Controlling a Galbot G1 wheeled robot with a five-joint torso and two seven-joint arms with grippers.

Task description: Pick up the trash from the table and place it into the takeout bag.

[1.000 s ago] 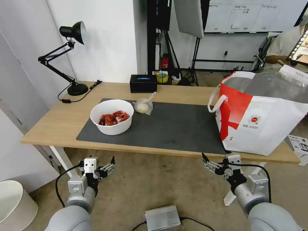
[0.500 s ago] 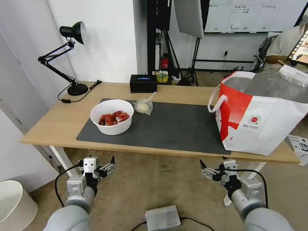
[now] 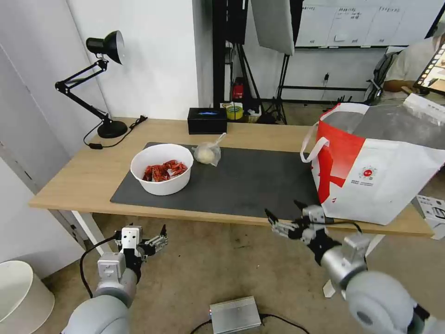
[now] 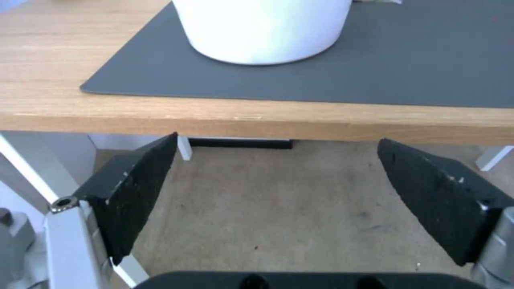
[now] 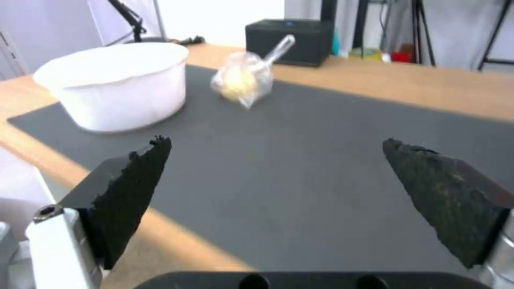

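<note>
Trash sits on the dark grey mat [image 3: 241,183]: a white round bowl [image 3: 162,168] holding red crayfish shells [image 3: 164,170], and just beside it, toward the far edge, a small knotted clear bag [image 3: 207,153] with something pale inside. The mat lies on the light-wood bench [image 3: 88,174]. At the bench's right end stands the takeout bag [image 3: 375,181], white and red, its mouth open and its silver lining showing. The right end effector [image 3: 283,218] hangs at the bench's near edge, its black fingers [image 5: 134,192] spread wide, empty, pointing toward the bowl and bag. The left end effector [image 3: 157,239] waits below the bench edge, fingers likewise spread, holding nothing.
</note>
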